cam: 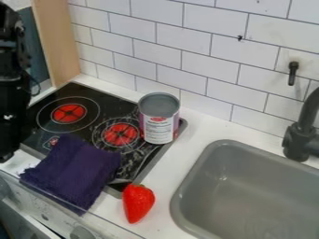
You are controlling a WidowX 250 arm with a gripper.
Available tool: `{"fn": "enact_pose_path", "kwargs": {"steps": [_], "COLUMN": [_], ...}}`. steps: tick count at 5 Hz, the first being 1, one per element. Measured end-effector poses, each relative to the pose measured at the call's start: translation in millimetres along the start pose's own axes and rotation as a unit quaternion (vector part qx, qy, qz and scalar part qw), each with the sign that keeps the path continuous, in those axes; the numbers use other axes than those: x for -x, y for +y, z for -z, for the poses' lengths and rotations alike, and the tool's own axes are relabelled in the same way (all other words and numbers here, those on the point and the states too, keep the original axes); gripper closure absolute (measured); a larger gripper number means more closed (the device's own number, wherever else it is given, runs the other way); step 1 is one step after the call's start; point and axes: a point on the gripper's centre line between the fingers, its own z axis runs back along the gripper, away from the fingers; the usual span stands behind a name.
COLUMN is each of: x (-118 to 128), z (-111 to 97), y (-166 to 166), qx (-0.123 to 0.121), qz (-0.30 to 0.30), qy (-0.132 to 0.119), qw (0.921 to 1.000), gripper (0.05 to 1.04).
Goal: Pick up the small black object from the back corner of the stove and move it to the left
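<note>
Camera view: end effector (9,126), left edge.

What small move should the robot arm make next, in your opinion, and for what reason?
Probably a short shift toward the purple cloth: it lies over the front part of the toy stove, and seems closer to the black robot arm than the strawberry or the can.

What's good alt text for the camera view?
A black robot arm hangs at the left of a toy kitchen; a can stands on the stove, a purple cloth lies over its front edge, and a red strawberry lies left of the gray sink.
</note>
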Motion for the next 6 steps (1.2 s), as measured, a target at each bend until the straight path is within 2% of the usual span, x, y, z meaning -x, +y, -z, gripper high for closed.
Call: {"fn": "enact_pose_path", "kwargs": {"steps": [1, 2, 3, 4, 5, 6], "x": [-6.0, -10.5, -11.4, -11.1, -10.6, -7.3], "z": [4.3, 3.9, 3.8, 2.2, 2.6, -2.6], "y": [-2.9, -2.4, -2.6, -0.6, -0.8, -1.4], "qx": [0.015, 0.018, 0.017, 0.014, 0.014, 0.016], "qz": [-0.002, -0.007, -0.009, -0.014, -0.018, -0.018], "qy": [0.002, -0.002, -0.004, -0.002, 0.000, 0.000], "qw": [0.9999, 0.9998, 0.9998, 0.9998, 0.9997, 0.9997], "gripper": [0.711, 0.711, 0.644, 0.326, 0.081, 0.078]}}
